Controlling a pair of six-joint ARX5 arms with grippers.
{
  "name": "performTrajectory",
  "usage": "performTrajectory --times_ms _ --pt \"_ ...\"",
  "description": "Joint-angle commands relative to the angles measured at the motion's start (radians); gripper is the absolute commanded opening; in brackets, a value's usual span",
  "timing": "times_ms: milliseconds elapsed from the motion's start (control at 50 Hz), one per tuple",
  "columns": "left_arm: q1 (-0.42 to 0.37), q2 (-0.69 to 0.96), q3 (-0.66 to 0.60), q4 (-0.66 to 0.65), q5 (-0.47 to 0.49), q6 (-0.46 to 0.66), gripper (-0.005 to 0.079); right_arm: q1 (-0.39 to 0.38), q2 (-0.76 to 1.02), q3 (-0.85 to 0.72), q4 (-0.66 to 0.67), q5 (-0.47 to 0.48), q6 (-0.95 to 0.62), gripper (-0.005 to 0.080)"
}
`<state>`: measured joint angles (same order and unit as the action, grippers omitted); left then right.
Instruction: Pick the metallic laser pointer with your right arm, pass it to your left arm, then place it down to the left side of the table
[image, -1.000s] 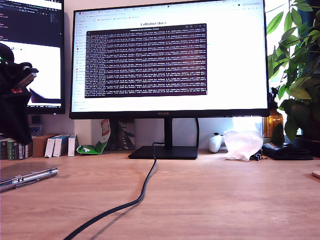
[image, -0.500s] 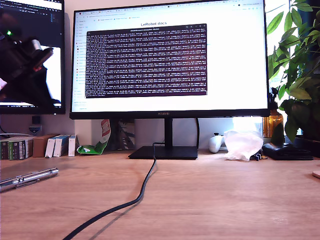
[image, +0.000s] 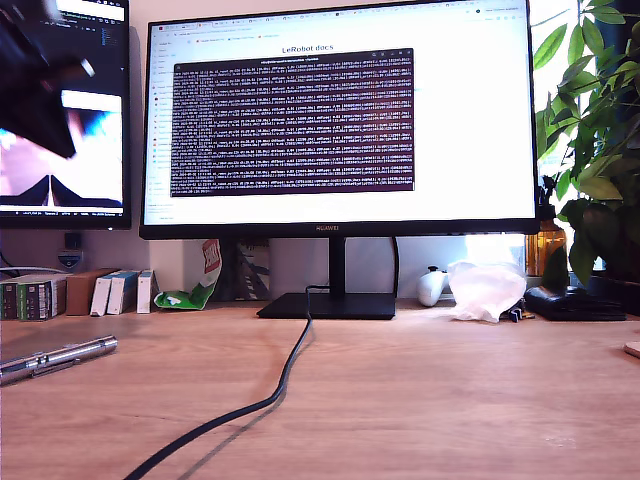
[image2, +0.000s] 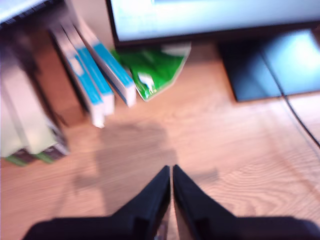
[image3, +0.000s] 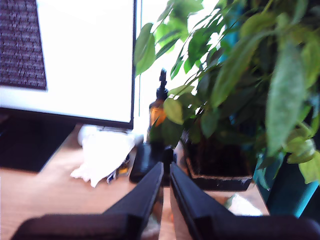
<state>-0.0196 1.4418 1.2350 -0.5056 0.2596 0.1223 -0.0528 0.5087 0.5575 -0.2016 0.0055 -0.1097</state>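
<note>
The laser pointer (image: 57, 358) lies flat on the table (image: 420, 400) at the exterior view's left, long axis across that view. My first gripper (image2: 171, 172), closed and empty, seems nearer; my second gripper (image3: 165, 169), closed too, faces the plant (image3: 240, 75)

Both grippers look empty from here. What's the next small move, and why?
Probably just pull my first gripper back to rest. The metallic laser pointer lies flat on the table at the exterior view's left, with no gripper touching it. My first gripper is shut on nothing, and my second gripper is shut and empty near the plant. Nothing seems left to grasp.
</note>
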Motion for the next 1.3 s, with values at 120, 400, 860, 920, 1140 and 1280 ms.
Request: performTrajectory --times_ms 120,400,860,920,1140,1280 --pt "-0.003 -0.157 -0.242 0.129 -0.055 -0.002 -0.0009 -0.003 -0.067 -0.122 0.011 -0.006 0.008 0.0054" --pt "-0.035 -0.379 -0.369 0.269 -0.112 -0.082 -0.0008 0.000 -0.115 -0.128 0.146 0.014 0.161 0.0054" --pt "-0.237 -0.460 -0.385 0.372 -0.281 0.004 -0.0008 0.000 -0.129 -0.129 0.238 0.048 0.045 0.0054" --pt "-0.242 -0.462 -0.400 0.372 -0.301 0.010 -0.0008 0.000 -0.131 -0.131 0.218 0.046 0.045 0.0054" --pt "-0.243 -0.483 -0.485 0.410 -0.317 0.008 -0.0008 0.000 -0.199 -0.147 0.167 0.002 0.061 0.0054" --pt "-0.243 -0.530 -0.554 0.438 -0.317 0.003 -0.0008 0.000 -0.273 -0.211 0.185 0.003 0.061 0.0054"
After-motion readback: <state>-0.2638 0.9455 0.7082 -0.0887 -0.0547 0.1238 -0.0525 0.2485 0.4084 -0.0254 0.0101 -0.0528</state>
